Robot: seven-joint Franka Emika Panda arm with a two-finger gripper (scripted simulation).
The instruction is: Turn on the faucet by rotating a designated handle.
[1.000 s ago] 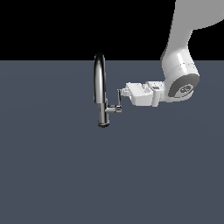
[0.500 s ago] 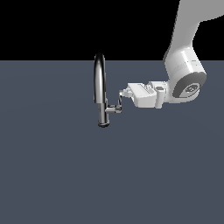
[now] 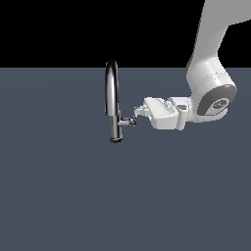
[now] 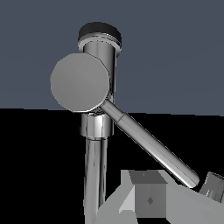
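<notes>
Bare slate-grey worktop (image 3: 59, 196), black backdrop | chrome faucet (image 3: 112, 98) stands mid-surface | fingers (image 3: 138, 112) touch its thin handle (image 4: 148, 143); whether they grasp it, cannot tell | rigid, likely slippery lever: best pressed near its free tip.

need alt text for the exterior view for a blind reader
A white robot arm reaches in from the exterior view's right, its gripper at the short side handle of a chrome gooseneck faucet. The faucet stands upright on a plain dark grey-blue surface under a black background.
</notes>
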